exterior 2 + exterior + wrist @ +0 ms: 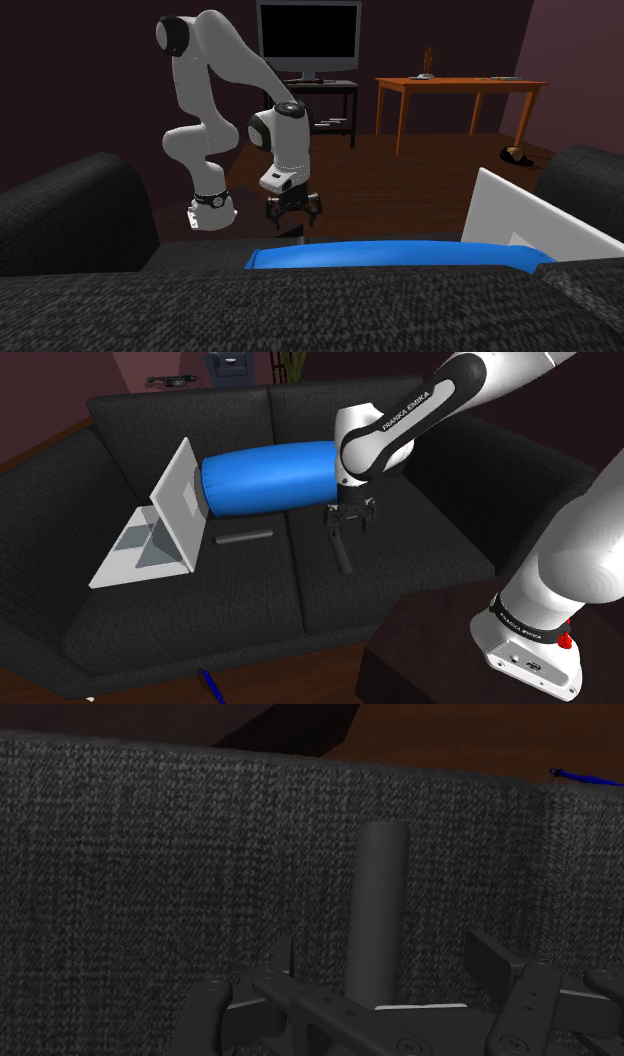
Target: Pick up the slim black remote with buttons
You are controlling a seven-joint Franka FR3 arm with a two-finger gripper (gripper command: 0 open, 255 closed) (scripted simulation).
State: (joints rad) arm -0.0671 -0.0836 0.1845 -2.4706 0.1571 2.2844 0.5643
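Gripper (347, 528) poised at one end of the slim dark remote (343, 555), on the seat just beside the blue bolster (265, 477); clamped or apart, I can't tell. Gripped so off-centre, it could pivot loose.

Noted, shoulder view: white capitals "FRANKA EMIKA" run along the dark band (392, 424) of my forearm (440, 392), and the dark ring (527, 620) low on my arm above the stand carries white lettering too small to read.
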